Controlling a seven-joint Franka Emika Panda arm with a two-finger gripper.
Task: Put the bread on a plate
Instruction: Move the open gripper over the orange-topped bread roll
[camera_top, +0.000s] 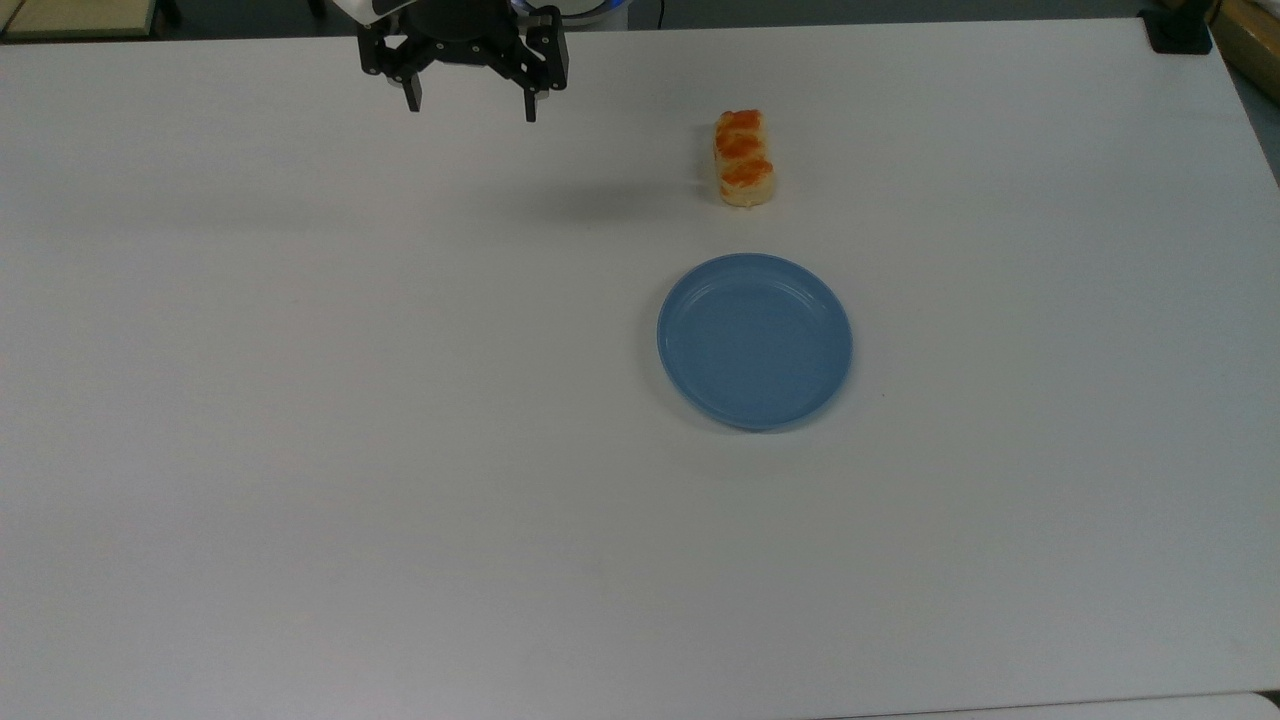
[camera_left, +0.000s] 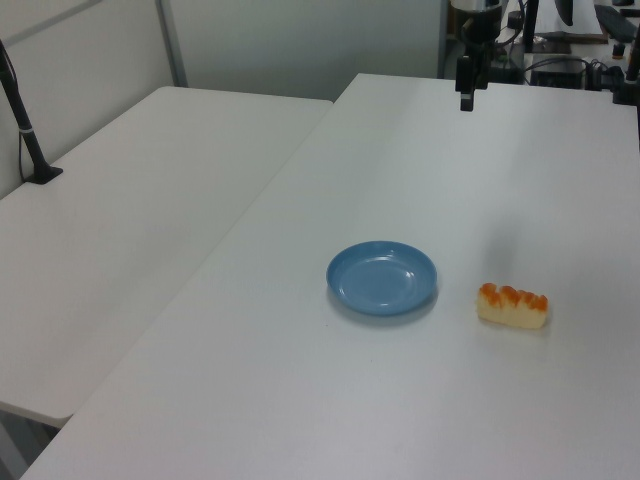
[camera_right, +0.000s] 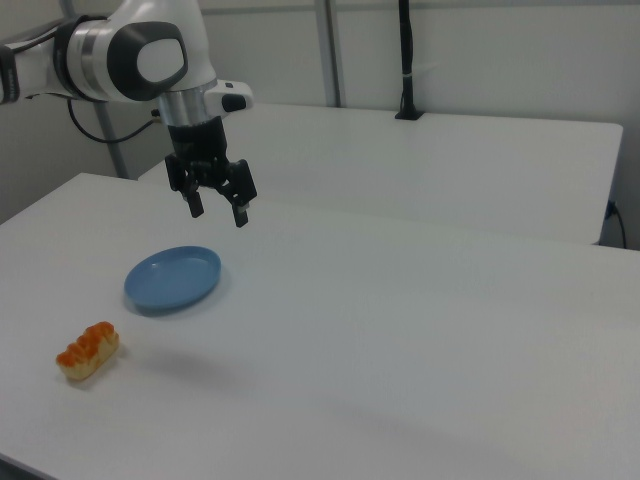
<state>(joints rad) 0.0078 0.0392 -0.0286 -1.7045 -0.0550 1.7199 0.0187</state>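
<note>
The bread (camera_top: 744, 158), a small pale-yellow loaf with orange-brown bumps, lies on the white table; it also appears as bread (camera_left: 512, 305) and bread (camera_right: 88, 351). The empty light-blue plate (camera_top: 755, 340) sits just below it in the top view, a short gap apart; plate (camera_left: 381, 277), plate (camera_right: 172, 278). My gripper (camera_top: 470, 105) hangs open above the table at the top view's upper left, well away from both. The gripper (camera_right: 218, 211) is empty, high over the table; gripper (camera_left: 466, 100).
The white table (camera_top: 300, 450) stretches wide in the top view's left and bottom. A second white table (camera_left: 120, 230) adjoins it. A black post (camera_left: 25, 125) stands on that second table. A black clamp (camera_top: 1178, 30) sits at the top view's upper right corner.
</note>
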